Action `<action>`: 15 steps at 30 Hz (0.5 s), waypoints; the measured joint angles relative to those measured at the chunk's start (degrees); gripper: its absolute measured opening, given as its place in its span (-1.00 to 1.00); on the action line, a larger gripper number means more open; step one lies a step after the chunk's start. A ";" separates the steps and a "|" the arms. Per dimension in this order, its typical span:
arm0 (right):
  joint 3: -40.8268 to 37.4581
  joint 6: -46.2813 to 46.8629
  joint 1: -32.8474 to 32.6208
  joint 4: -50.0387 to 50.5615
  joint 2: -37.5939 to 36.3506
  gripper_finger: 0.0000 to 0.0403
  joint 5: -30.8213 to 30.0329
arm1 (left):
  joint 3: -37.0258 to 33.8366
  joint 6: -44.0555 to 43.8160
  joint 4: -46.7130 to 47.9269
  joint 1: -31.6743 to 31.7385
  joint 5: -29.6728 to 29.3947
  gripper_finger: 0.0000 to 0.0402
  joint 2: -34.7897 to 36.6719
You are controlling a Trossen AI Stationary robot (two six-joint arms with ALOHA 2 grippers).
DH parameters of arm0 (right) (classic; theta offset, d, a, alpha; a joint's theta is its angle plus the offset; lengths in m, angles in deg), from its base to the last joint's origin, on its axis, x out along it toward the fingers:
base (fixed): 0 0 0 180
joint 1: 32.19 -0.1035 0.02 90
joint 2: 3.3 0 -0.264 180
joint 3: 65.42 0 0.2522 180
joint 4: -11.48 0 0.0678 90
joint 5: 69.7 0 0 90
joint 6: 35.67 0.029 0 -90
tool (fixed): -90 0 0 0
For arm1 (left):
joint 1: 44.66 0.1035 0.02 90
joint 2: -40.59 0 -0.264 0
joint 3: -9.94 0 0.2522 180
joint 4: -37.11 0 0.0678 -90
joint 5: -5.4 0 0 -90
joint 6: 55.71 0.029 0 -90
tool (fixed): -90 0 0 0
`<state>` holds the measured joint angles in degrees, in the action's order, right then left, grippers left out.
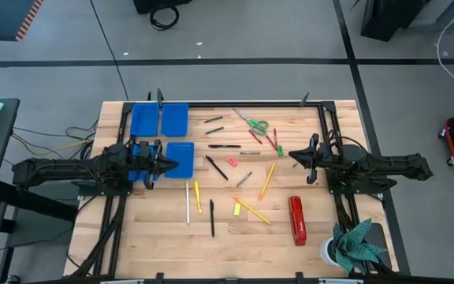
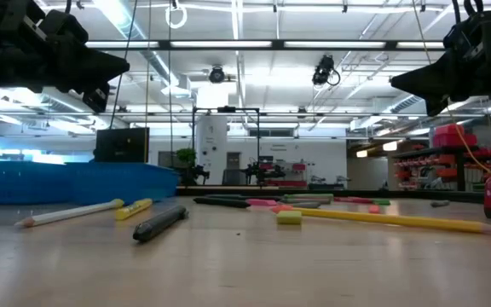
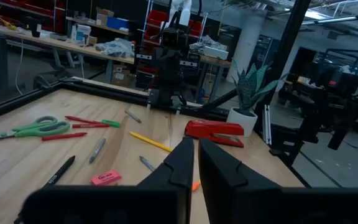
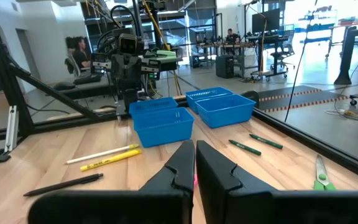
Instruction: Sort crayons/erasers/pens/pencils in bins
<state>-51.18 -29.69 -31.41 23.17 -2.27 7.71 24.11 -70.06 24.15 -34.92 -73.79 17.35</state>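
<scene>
Blue bins (image 1: 174, 118) stand side by side at the table's far left. Pens (image 1: 216, 168), pencils (image 1: 266, 181), crayons (image 1: 273, 140) and a pink eraser (image 1: 231, 163) and a yellow eraser (image 1: 237, 209) lie flat and scattered on the wood in the middle. My left gripper (image 1: 173, 164) hovers level over the nearest bin (image 1: 183, 156), shut and holding nothing; its fingertips (image 3: 185, 155) nearly meet. My right gripper (image 1: 291, 155) hovers level at the table's right side, facing the scatter, shut with nothing in it (image 4: 194, 149).
Green-handled scissors (image 1: 252, 122) lie at the far middle. A red stapler (image 1: 296, 219) lies near the right front, and a potted plant (image 1: 353, 244) stands at the front right corner. A black frame (image 1: 321, 118) borders the table's far and side edges.
</scene>
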 joint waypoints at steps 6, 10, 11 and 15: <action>-0.01 0.00 0.01 0.00 -0.01 -0.88 0.00 | 0.00 0.01 0.02 0.00 -0.01 -0.81 0.00; -0.01 0.00 0.00 -0.02 0.01 -0.88 0.00 | 0.00 0.00 0.00 0.00 -0.02 -0.82 0.02; 0.01 0.00 -0.01 0.01 0.01 -0.88 0.02 | 0.00 0.02 0.02 -0.02 0.00 -0.83 0.00; -0.01 0.00 0.01 -0.01 -0.01 -0.88 0.01 | -0.02 0.01 0.02 -0.01 -0.01 -0.85 0.01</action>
<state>-51.19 -29.69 -31.40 23.16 -2.28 7.71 24.08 -70.04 24.18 -34.93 -73.80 17.36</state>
